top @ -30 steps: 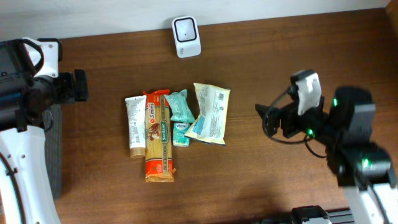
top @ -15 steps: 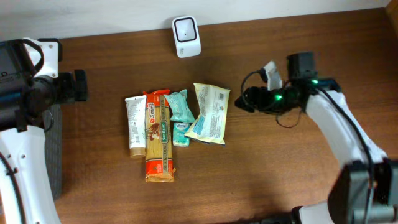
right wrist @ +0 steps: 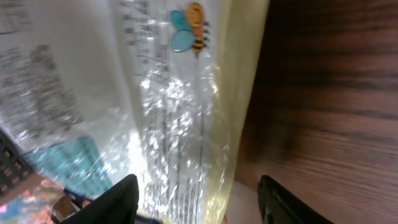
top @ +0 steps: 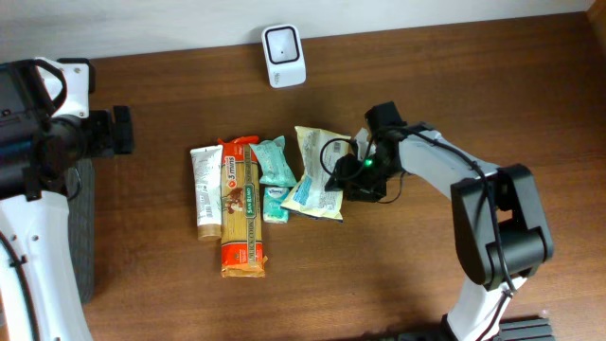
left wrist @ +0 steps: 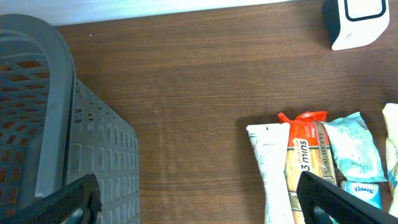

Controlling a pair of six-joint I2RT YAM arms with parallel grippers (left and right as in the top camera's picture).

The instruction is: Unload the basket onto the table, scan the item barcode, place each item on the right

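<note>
Right pincer straddles edge of yellow packet.

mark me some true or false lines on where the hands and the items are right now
1. The right hand is at the right edge of the pale yellow bag. True.
2. The left hand is shut on the white tube. False: its jaws are wide open and empty, off to the left of the tube.
3. The white scanner stands apart from the packets, near the back edge of the table. True.
4. The pasta pack lies inside the grey basket. False: it lies on the table, between the white tube and the teal packs.
</note>
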